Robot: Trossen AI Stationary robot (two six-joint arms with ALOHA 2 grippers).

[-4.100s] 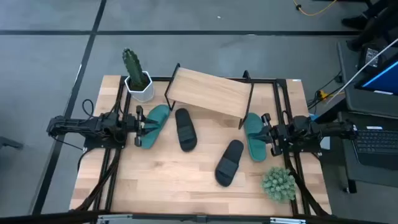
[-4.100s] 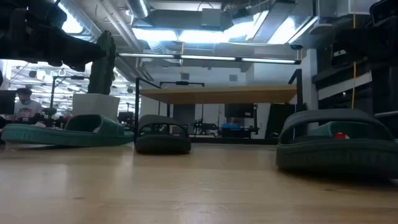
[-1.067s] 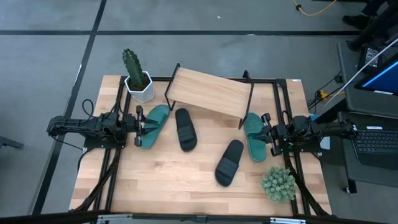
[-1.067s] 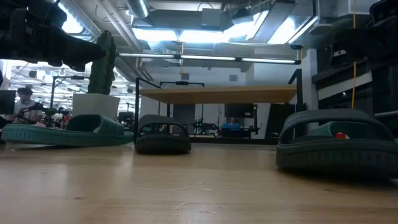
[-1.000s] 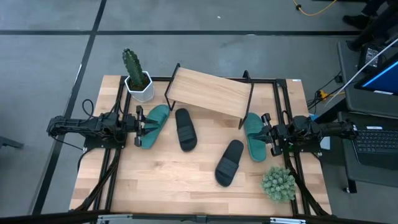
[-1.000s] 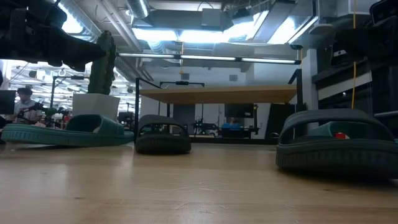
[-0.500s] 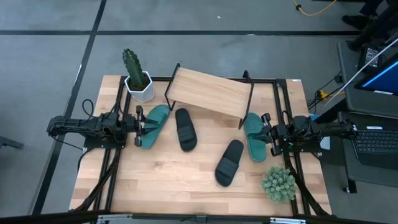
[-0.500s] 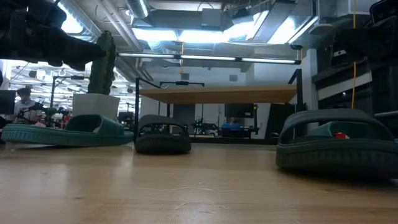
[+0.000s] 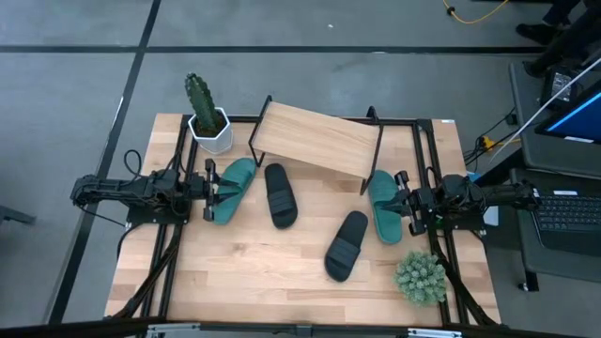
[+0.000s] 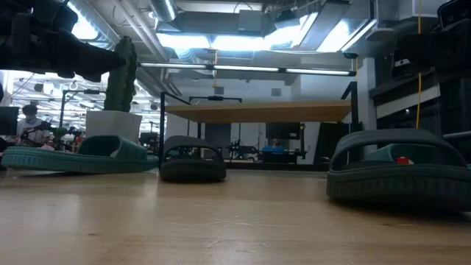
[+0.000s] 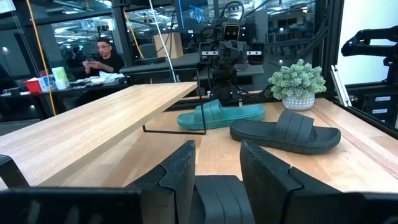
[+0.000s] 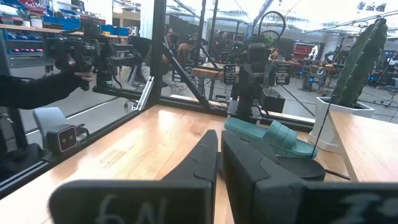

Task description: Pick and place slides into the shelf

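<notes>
The shelf [image 9: 316,139] carries nothing on its slanted light board. All four slides lie on the table [image 9: 254,272]: a teal one [image 9: 235,188] by the left gripper [image 9: 210,189], whose fingers are spread, two black ones [image 9: 279,195] [image 9: 346,245] mid-table, another teal one [image 9: 383,206] by the clenched right gripper [image 9: 405,207].

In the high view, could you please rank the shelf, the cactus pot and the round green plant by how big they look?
1. Shelf, clearly largest.
2. Round green plant and cactus pot look about alike; I would not rank them.
</notes>
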